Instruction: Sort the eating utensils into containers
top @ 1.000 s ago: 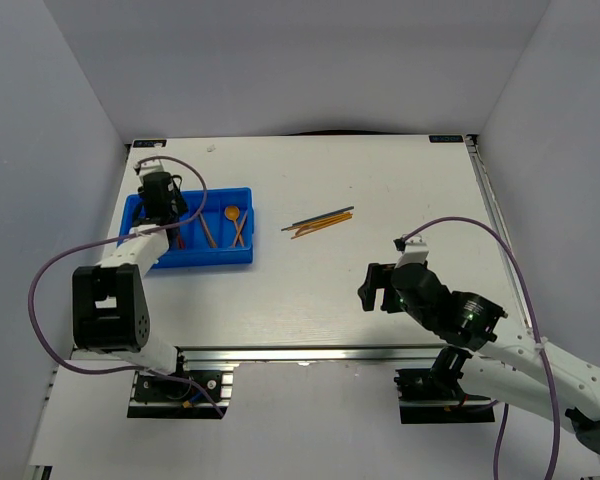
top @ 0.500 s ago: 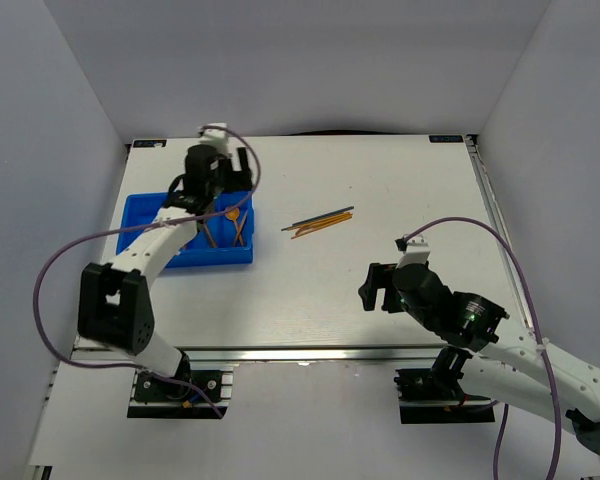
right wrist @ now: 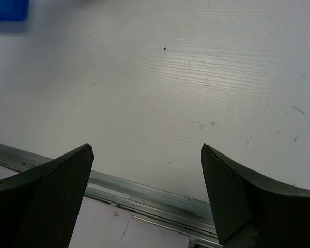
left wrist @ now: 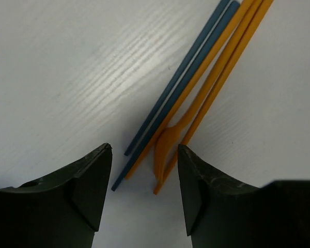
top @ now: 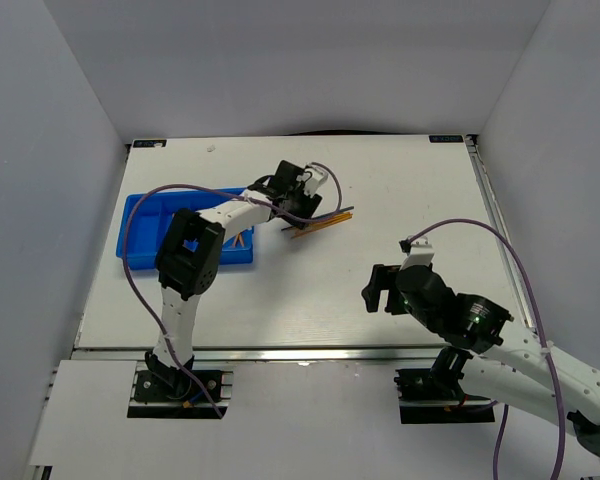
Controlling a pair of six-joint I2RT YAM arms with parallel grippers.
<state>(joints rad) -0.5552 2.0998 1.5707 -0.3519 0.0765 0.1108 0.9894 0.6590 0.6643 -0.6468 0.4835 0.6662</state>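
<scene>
Left gripper (left wrist: 144,150) shifted from blue tray (top: 145,215) to slim orange, blue plastic sticks (left wrist: 168,139), jaws parted, empty; right gripper (right wrist: 145,150) spread wide.

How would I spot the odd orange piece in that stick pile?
On the white table, right of the blue tray, a bundle of thin sticks lies under the left hand. The orange piece alone flares into a flat head at one end; its orange and dark blue neighbours stay thin.
</scene>
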